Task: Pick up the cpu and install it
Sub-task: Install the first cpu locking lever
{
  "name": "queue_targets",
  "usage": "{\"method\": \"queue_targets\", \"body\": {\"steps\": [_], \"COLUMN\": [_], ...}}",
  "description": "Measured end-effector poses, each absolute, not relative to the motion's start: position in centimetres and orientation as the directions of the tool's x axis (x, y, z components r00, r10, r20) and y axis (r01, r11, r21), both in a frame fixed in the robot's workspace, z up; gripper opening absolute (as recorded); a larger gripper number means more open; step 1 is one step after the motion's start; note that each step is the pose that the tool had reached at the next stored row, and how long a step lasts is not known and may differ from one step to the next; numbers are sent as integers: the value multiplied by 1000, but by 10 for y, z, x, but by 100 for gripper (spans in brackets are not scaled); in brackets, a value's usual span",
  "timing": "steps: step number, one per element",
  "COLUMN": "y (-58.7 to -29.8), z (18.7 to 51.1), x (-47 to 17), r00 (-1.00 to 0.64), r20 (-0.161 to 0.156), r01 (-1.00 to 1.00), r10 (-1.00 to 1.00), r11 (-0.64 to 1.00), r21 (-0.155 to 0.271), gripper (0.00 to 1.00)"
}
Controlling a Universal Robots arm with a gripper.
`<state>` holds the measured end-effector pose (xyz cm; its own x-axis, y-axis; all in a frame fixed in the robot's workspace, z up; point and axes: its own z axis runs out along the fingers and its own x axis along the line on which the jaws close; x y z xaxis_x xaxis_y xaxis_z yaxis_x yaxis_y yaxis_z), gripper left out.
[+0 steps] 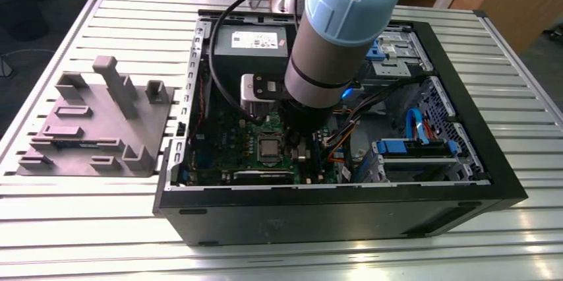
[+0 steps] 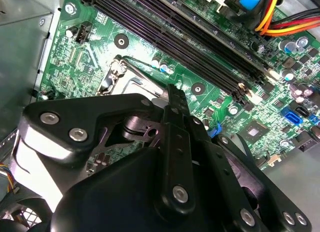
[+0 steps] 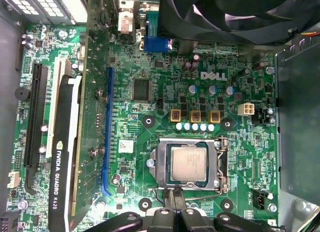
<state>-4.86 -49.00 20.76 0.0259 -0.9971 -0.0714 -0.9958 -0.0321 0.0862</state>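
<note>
The cpu (image 3: 188,164) lies flat inside the socket frame (image 3: 159,164) on the green circuit board (image 3: 127,124), its silvery top facing up and square to the frame. In the exterior view I see it (image 1: 266,146) low in the open computer case (image 1: 334,218), just beside the arm's lower end.

My pincer (image 3: 174,196) hangs right at the socket's edge, beside the thin wire lever (image 3: 202,193) that runs along that side. Its tips are drawn close together, and there is nothing of the chip between them. In the second wrist view the pincer (image 2: 173,94) points down at the board between the socket and the long memory slots (image 2: 190,47). I cannot tell whether the tips touch the lever or only stand next to it.

From this I judge the picking and placing are done and the work is at the socket's latch. Whether the frame is locked down I cannot make out.

Any move from here calls for small, slow travel. The tips sit among low parts, and a sideways nudge could shift the chip or bend the wire.

Further out, a graphics card (image 3: 62,162) stands along the board. The case rests on the ribbed worktop (image 1: 88,228), with a grey holder block (image 1: 88,129) on the exterior view's left.
</note>
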Motion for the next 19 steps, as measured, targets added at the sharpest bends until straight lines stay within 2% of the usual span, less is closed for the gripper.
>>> {"method": "queue_targets", "body": {"steps": [9,14,19], "y": [-490,-489,-489], "z": [207,205,202], "x": [-48,-49,-49], "r00": [26,26,28], "r20": [-66,-18,-27], "r01": [-996,-996,-996], "r10": [-997,-999,-999], "r11": [-32,-28,-31], "r21": [86,88,87], "gripper": [10,10,10]}}
